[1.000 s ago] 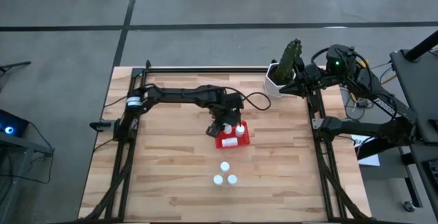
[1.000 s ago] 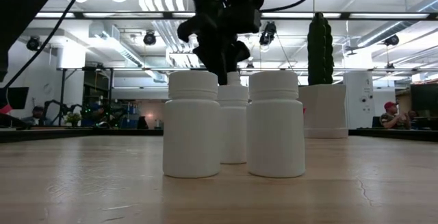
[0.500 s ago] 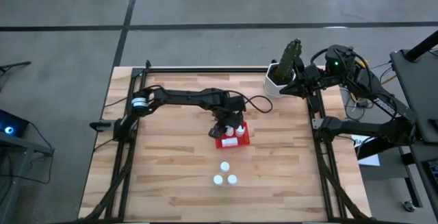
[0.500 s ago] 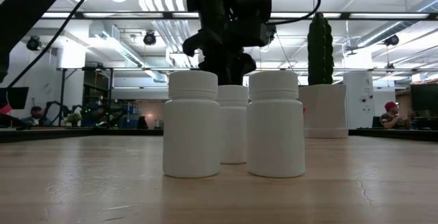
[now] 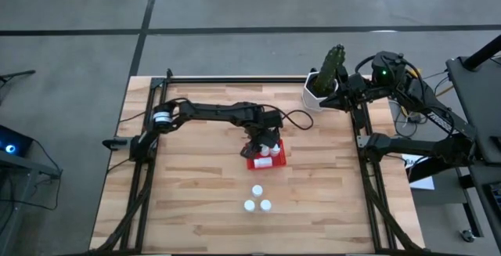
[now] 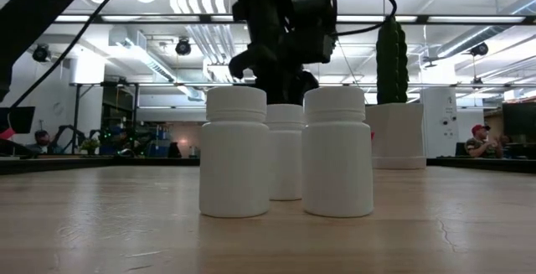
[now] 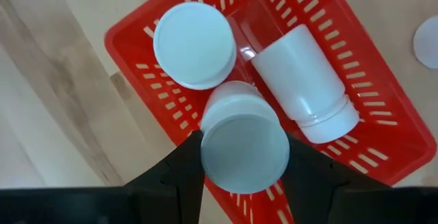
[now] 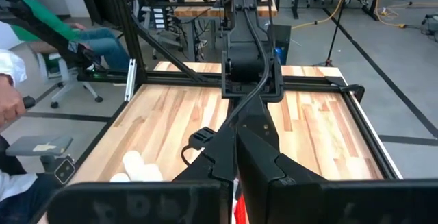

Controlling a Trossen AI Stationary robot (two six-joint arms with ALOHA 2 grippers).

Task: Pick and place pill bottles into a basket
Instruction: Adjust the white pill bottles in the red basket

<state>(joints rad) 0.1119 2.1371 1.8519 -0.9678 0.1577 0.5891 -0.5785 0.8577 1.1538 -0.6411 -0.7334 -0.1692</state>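
three pill bottles (image 5: 257,201) loose, two in basket (image 7: 356,80), one pinched by left gripper (image 7: 243,157)

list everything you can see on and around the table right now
pill bottles on the table: three, white, standing close together on the bare wood in front of the basket
pill bottles in the basket: two, white, one upright, one on its side
pill bottle: one, white, between the left gripper's fingers above the basket
basket: one, red, slotted sides, middle of the table
cactus pot: one, white with a green cactus, far right corner of the table
table: one, light wood
people: a few, in the room beyond the table
left gripper: dark, over the basket, closed on a bottle
right gripper: dark, shut, waiting at the table's right edge
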